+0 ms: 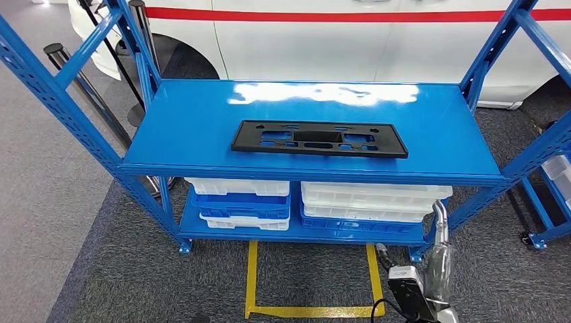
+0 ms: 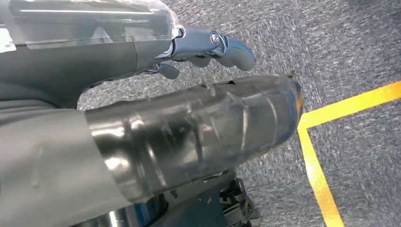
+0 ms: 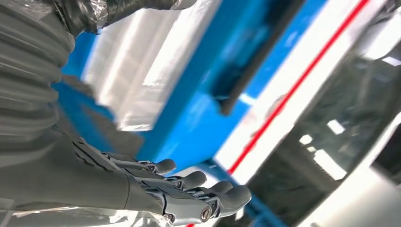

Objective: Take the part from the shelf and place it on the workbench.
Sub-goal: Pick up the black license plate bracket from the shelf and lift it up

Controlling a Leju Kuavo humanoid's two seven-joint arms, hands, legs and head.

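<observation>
Barely begun. Blue steel shelf rack (image 1: 202, 128), top deck; flat black perforated plastic part (image 1: 319, 138) lying centred on it, untouched. Below and right of rack: right hand (image 3: 189, 191), empty, fingers extended. Left hand (image 2: 208, 47): empty, fingers loosely curled above grey carpet.

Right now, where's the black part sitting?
In the head view, the black part lies flat near the middle of the blue shelf's top deck, close to its front edge, above the white trays stacked on the lower level.

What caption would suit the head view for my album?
Black part lying flat on the blue shelf, right hand raised below.
</observation>
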